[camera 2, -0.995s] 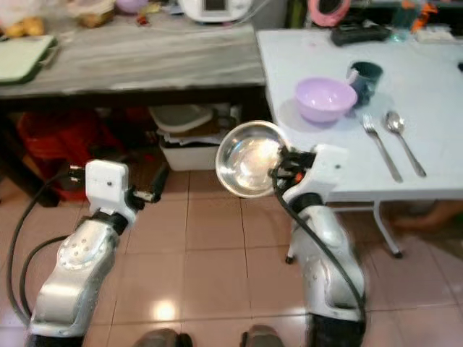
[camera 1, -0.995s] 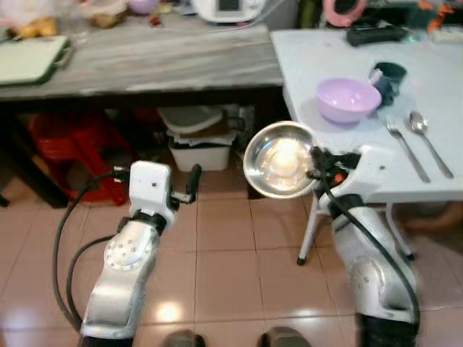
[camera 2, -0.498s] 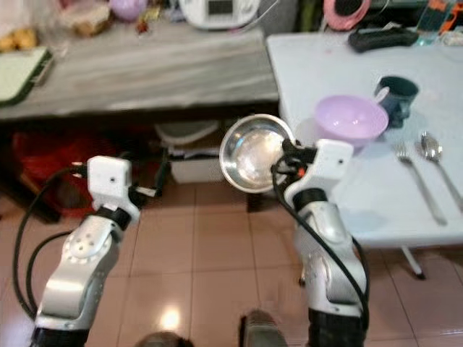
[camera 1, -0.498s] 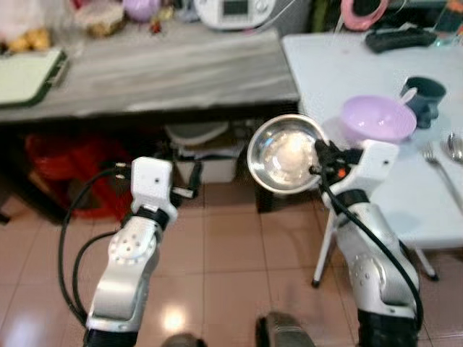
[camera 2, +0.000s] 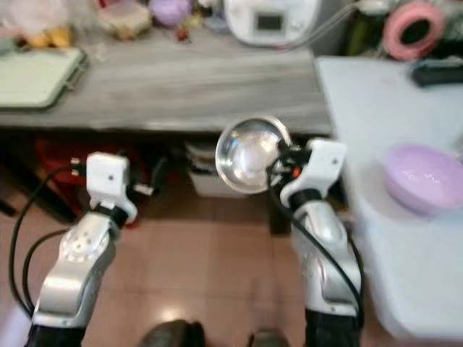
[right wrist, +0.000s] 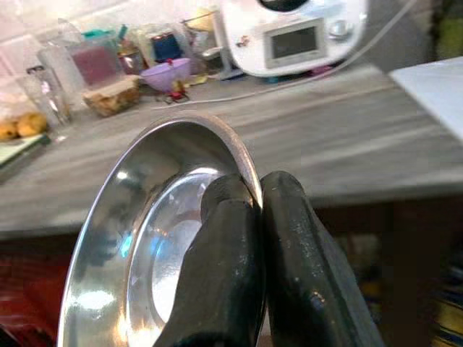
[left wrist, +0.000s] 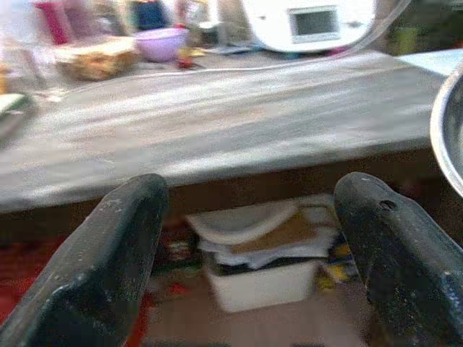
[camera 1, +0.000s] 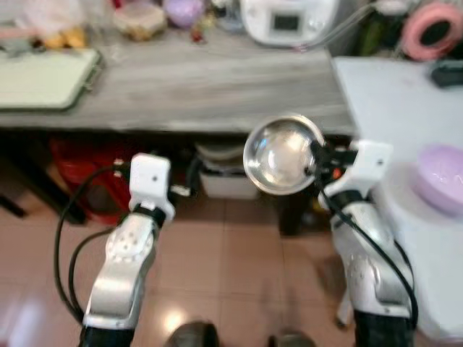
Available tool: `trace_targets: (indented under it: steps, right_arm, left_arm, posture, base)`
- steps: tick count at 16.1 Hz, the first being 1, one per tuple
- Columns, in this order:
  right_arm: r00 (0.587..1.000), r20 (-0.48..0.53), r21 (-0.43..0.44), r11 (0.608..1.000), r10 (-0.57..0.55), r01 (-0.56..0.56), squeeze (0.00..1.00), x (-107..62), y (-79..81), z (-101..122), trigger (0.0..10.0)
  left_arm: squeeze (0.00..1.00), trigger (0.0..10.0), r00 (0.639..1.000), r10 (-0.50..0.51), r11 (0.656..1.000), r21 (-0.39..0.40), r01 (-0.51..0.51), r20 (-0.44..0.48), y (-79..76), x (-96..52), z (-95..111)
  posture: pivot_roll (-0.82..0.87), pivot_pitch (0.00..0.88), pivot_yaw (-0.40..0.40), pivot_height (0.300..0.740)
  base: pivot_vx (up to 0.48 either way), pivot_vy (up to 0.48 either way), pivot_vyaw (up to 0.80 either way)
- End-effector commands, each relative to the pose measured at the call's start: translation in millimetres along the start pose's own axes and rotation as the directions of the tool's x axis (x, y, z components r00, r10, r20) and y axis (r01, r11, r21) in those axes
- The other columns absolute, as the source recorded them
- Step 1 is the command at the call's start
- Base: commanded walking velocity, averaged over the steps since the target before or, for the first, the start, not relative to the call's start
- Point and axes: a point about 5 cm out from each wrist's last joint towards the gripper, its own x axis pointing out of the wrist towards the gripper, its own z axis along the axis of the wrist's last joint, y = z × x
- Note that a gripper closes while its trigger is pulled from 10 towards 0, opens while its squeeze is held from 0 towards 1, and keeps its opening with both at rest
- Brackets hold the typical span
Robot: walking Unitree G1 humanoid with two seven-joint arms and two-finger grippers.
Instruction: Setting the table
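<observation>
Right gripper point(right wrist: 249, 199) clamped on steel bowl point(camera 1: 278, 155) rim, carried tilted off the counter point(camera 1: 181, 87) edge for table point(camera 1: 391, 94) placement; left gripper point(left wrist: 253, 238) fingers apart, empty.

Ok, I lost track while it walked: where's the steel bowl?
The steel bowl is pinched by its rim in the right gripper, held above the floor in front of the grey counter.

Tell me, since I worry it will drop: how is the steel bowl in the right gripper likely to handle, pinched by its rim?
The steel bowl looks thin and rigid, so probably light. Its polished, mirror-like surface is likely slippery. The right gripper pinches only the rim, with the bowl tilted on edge, so it may pivot or slip if jolted.
</observation>
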Motion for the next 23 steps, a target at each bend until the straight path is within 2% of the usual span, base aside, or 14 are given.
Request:
trace_targets:
  steps: [1,6,10,11,14,15,17,20,21,22,23]
  right_arm:
    - [1.0,0.018,0.001,1.0,-0.02,0.02,0.0,-1.6,-5.6,3.2,10.0]
    - [0.999,0.027,-0.01,1.0,-0.029,0.03,0.0,-1.3,-5.2,3.4,10.0]
    - [0.989,0.065,-0.07,0.988,-0.135,0.139,0.0,2.2,-19.2,9.0,10.0]
    - [0.978,0.072,-0.074,0.976,-0.198,0.203,0.0,3.8,-28.3,10.3,10.0]
    - [0.945,0.028,-0.044,0.944,-0.325,0.326,0.0,2.8,-46.1,3.9,10.0]
    - [0.943,0.023,-0.048,0.942,-0.333,0.334,0.0,2.7,-47.1,2.9,10.0]
    - [0.914,-0.047,0.034,0.913,-0.404,0.406,0.0,0.3,-55.7,-9.2,10.0]
    - [0.911,-0.069,0.045,0.911,-0.407,0.411,0.0,2.8,-57.0,-13.6,10.0]
    - [0.89,-0.129,0.095,0.888,-0.437,0.45,0.0,7.9,-62.8,-20.7,10.0]
    - [0.882,-0.143,0.109,0.879,-0.449,0.465,0.0,9.3,-64.9,-22.0,10.0]
    - [0.884,-0.146,0.107,0.881,-0.445,0.461,0.34,9.9,-64.1,-22.0,10.0]
  left_arm:
    - [0.0,10.0,1.0,-0.02,1.0,-0.001,0.02,0.015,-4.7,0.5,3.4]
    - [0.0,10.0,0.999,-0.047,0.999,0.023,0.046,0.024,-9.4,-0.7,3.6]
    - [0.0,10.0,0.998,-0.059,0.997,0.041,0.058,0.022,-11.5,-2.1,2.4]
    - [0.0,10.0,0.998,-0.06,0.998,0.037,0.059,0.022,-11.4,-2.6,2.1]
    - [0.0,10.0,0.998,-0.056,0.998,0.007,0.056,0.034,-11.2,-3.6,3.2]
    - [0.0,10.0,0.998,-0.056,0.998,0.0,0.056,0.037,-11.2,-3.8,3.5]
    - [0.0,10.0,0.999,-0.045,0.999,0.001,0.045,0.027,-10.9,-4.2,2.2]
    - [0.0,10.0,1.0,-0.005,1.0,0.004,0.005,0.008,-6.3,-3.2,-0.4]
    - [0.0,10.0,1.0,-0.006,1.0,0.006,0.006,0.006,-5.4,-3.6,-0.5]
    - [0.0,10.0,1.0,-0.007,1.0,0.005,0.007,0.006,-5.4,-4.0,-0.2]
    - [0.0,10.0,1.0,-0.008,1.0,0.004,0.008,0.006,-5.2,-4.4,-0.2]
  posture:
    - [-0.04,0.091,0.048,0.74]
    - [-0.04,0.092,0.048,0.74]
    - [-0.03,0.093,0.049,0.74]
    - [-0.03,0.094,0.049,0.74]
    - [-0.03,0.094,0.049,0.74]
    - [-0.03,0.094,0.049,0.74]
    - [-0.02,0.094,0.052,0.74]
    - [-0.02,0.096,0.053,0.74]
    - [-0.01,0.099,0.052,0.74]
    - [-0.01,0.098,0.051,0.74]
    - [-0.01,0.098,0.051,0.74]
  base:
    - [0.405,0.259,0.0]
    - [0.414,0.205,0.0]
    - [0.48,0.0,0.0]
    - [0.48,0.0,0.0]
    - [0.316,0.0,0.0]
    - [0.0,0.0,0.0]
    - [0.0,0.0,0.0]
    - [0.0,0.0,0.0]
    - [0.0,0.0,0.0]
    - [0.0,0.0,0.0]
    - [0.0,0.0,0.0]
